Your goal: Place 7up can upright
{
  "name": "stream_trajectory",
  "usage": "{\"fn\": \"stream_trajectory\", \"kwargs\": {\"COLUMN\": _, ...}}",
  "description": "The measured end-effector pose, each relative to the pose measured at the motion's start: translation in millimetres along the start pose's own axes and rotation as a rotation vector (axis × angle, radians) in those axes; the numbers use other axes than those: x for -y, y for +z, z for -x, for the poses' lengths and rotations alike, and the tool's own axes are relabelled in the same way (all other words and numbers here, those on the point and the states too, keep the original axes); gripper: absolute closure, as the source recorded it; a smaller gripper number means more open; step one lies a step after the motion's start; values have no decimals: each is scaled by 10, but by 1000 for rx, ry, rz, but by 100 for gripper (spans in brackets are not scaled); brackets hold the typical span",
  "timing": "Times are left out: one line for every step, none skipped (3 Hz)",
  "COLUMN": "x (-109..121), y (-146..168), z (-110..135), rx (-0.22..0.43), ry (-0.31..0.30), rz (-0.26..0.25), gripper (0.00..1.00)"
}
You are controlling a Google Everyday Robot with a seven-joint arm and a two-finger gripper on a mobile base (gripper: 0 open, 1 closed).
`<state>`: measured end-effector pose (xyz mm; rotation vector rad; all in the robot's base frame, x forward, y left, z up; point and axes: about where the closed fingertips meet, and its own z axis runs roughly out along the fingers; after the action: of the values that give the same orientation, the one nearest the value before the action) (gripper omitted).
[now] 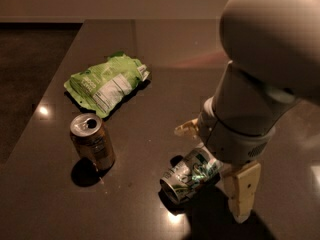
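Observation:
The 7up can (189,177) lies on its side on the dark table (150,84), white-and-green label up, one silver end facing the front left. My gripper (211,172) hangs over the can's far right end. One cream finger (186,129) is behind the can and the other finger (242,194) is in front and to its right. The fingers stand wide apart on either side of the can. The arm's large pale body (260,84) hides the can's far end.
A brown-gold can (92,142) stands upright to the left of the 7up can, opened top showing. A green snack bag (107,83) lies flat further back on the left. The table's left edge (50,84) runs diagonally beside dark floor.

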<state>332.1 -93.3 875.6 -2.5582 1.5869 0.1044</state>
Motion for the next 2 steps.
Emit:
{"fn": "stream_trajectory", "kwargs": {"x": -53, "y": 248, "z": 57, "rx": -6, "ry": -41, "rz": 31, "gripper": 0}}
{"fn": "stream_trajectory", "kwargs": {"x": -64, "y": 436, "z": 94, "rx": -13, "ry": -62, "rz": 59, "gripper": 0}}
